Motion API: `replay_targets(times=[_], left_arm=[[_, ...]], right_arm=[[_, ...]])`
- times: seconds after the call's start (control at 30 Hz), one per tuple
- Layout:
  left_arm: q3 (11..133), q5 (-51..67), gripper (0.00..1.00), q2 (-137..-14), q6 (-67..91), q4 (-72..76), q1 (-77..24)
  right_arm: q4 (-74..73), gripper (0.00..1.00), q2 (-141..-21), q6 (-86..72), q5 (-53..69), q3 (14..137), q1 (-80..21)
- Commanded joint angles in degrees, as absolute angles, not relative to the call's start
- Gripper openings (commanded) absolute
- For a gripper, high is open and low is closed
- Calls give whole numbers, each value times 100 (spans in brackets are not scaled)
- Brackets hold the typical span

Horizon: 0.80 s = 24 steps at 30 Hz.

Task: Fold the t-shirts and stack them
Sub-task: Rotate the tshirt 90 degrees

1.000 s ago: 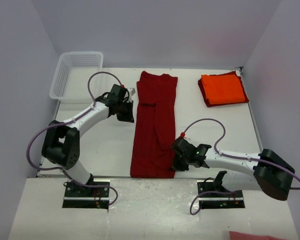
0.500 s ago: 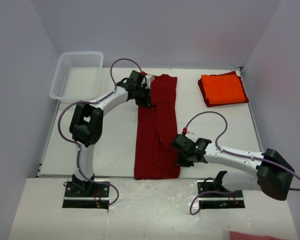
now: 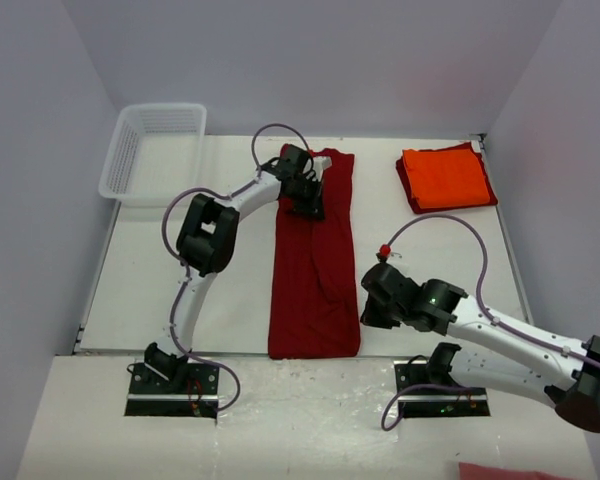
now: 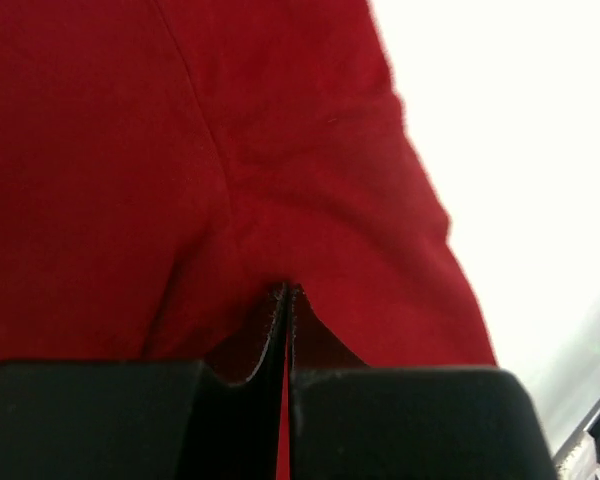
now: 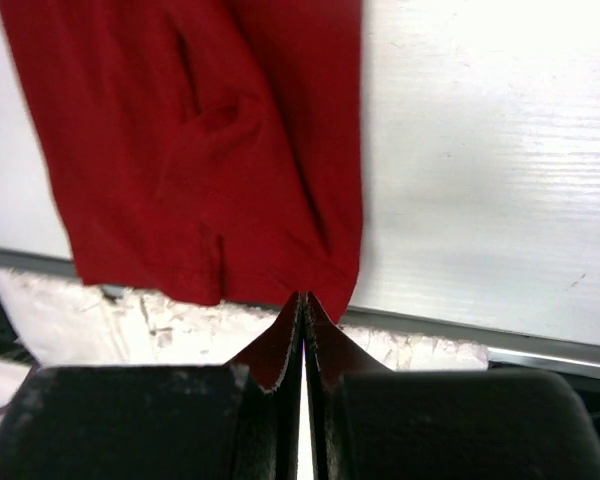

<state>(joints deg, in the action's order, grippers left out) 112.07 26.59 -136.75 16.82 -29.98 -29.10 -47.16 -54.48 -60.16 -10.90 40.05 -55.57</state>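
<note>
left gripper [image 4: 286, 292] has moved onto the crimson t-shirt [image 3: 315, 285] — clamped on it; right gripper [image 5: 302, 297] is empty, raised beside it.

Crimson shirt [image 3: 313, 260]: matt soft cloth, creased. Basket [image 3: 115, 165]: white plastic mesh. Table [image 3: 140, 270]: matt white.

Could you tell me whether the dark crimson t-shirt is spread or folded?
Folded lengthwise only: the dark crimson cloth t-shirt lies as a long narrow strip, no sleeves sticking out.
</note>
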Motion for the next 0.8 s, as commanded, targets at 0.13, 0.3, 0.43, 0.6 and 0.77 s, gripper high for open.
replay_targets(times=[0.13, 0.3, 0.43, 0.6, 0.77], left_arm=[[12319, 2426, 0, -14492, 1459, -3348, -2962], [13200, 2417, 0, -15317, 1634, -3350, -2918], [13236, 2733, 0, -15512, 1889, -2954, -2760], [13149, 2927, 0, -15426, 1855, -2804, -2628], [12797, 2918, 0, -15100, 1740, -2716, -2602]], right_arm=[[-4729, 0, -5070, -5713, -765, 4254, -5818], [-4439, 0, -5536, -5555, -616, 4307, -5941], [-3956, 8, -6099, -5362, -545, 4351, -5950], [-3437, 30, -7045, -5002, -676, 4631, -5950], [-3559, 41, -8347, -4615, -984, 5553, -5941]])
